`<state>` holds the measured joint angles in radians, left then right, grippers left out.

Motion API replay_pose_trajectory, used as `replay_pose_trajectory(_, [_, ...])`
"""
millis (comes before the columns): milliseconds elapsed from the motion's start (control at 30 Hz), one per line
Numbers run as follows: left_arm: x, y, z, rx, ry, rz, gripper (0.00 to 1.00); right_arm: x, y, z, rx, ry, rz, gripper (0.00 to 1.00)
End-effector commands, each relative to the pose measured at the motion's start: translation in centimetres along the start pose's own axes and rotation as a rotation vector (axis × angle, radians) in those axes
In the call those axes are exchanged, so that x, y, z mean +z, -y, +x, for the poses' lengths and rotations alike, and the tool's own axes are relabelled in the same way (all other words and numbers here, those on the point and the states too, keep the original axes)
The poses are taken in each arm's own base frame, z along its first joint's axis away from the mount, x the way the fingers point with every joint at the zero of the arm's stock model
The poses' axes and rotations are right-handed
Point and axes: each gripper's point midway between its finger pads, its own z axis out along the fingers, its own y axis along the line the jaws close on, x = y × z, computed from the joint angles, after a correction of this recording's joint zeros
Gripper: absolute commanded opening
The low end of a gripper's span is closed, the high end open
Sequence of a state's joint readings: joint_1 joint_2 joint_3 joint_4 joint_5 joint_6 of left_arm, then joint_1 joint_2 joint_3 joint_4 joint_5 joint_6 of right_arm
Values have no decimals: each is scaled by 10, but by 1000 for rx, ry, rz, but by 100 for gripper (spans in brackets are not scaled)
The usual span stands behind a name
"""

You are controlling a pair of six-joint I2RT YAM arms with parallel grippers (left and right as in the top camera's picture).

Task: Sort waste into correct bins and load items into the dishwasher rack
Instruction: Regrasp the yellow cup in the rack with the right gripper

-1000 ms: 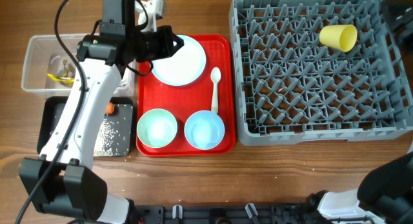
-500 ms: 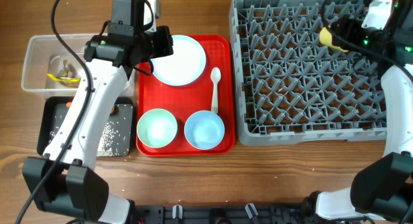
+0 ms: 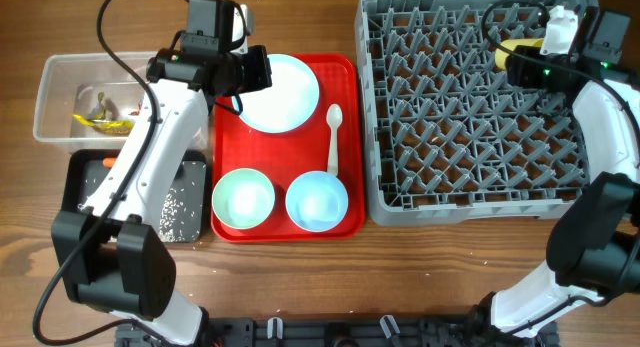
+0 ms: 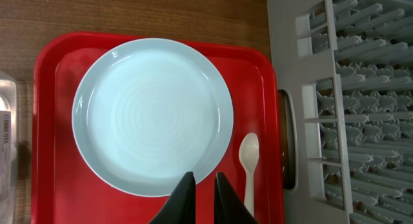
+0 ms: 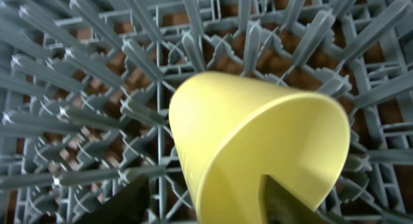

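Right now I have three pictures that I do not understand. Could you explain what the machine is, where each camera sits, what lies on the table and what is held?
These are two robot arms at a table, each ending in a two-finger gripper. One picture looks down from above; the other two come from wrist cameras. On the table: a red tray with a plate, a spoon and two bowls; a grey rack; a tub; a black tray. The left gripper hangs over the plate's edge, shut and empty. The right gripper is open around a yellow cup in the rack; no firm grip shows.
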<state>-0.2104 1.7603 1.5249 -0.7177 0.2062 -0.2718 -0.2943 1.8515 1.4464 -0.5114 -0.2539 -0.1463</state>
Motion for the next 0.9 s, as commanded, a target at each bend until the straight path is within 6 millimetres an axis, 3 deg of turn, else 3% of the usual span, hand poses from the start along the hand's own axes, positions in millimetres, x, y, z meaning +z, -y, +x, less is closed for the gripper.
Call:
replay_pose_trajectory(0, [2,-1,1,3,-1,-6,11,7,0,-1,-13,5,-8,47])
replay_pose_trajectory(167, [2,-1,2,2,-5,-8,11,7,0,-3,-14,12,-13,23])
replay_pose_trajectory(267, [2,-2,4,1,-15,-11,11,6,-15,-7,-14,34,-96,4])
replay_pose_trajectory(500, [2,-3,7,-2,-26,-15,11,-13,-45,-25,-37,111,-260,4])
replay_pose_trajectory(767, [2,-3,8,-3,-30,-16,11,-63,-114,-47,-106,247,-708,4])
replay_pose_trajectory(867, [2,-3,8,-3,-30,-16,11,-68,-121,-46,-113,253,-758,4])
